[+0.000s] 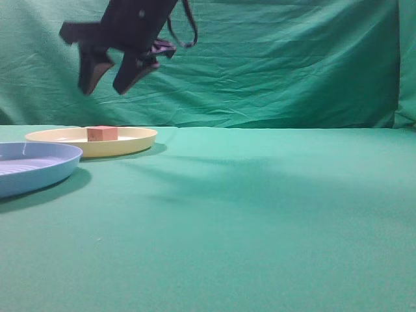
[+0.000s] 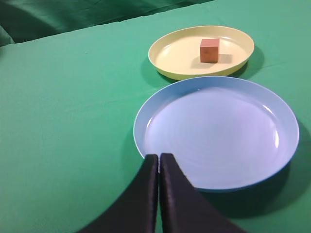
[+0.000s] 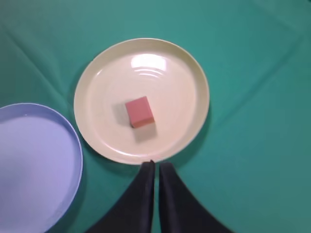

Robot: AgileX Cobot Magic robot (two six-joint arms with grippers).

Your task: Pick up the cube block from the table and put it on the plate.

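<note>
**One cube on the cream plate, two plates, two empty grippers**

Counted across the views: one cube block, two plates, two grippers.

Nearest in the exterior view is the bare green counter [image 1: 260, 247]. At its left edge lies the light blue plate [image 1: 32, 168], with nothing in it. Just behind it, a little to the right, is the pale yellow plate [image 1: 130, 140], and the cube block [image 1: 102, 133] rests on that plate's floor, inside the rim. Farther back and well above the yellow plate hangs one gripper [image 1: 107, 78], its two dark fingers pointing down; from this angle I cannot tell how wide they stand.

The wrist views settle what the exterior view leaves open. The left gripper [image 2: 159, 158] has its fingers pressed together with nothing between them, poised over the near rim of the blue plate [image 2: 216, 131]; beyond lie the yellow plate [image 2: 170, 53] and the cube [image 2: 209, 50]. The right gripper [image 3: 155, 165] is likewise closed on nothing, above the near rim of the yellow plate [image 3: 97, 97]. Looking straight down, it shows the cube [image 3: 139, 111] close to the plate's centre, and the two plates just beside each other.
</note>
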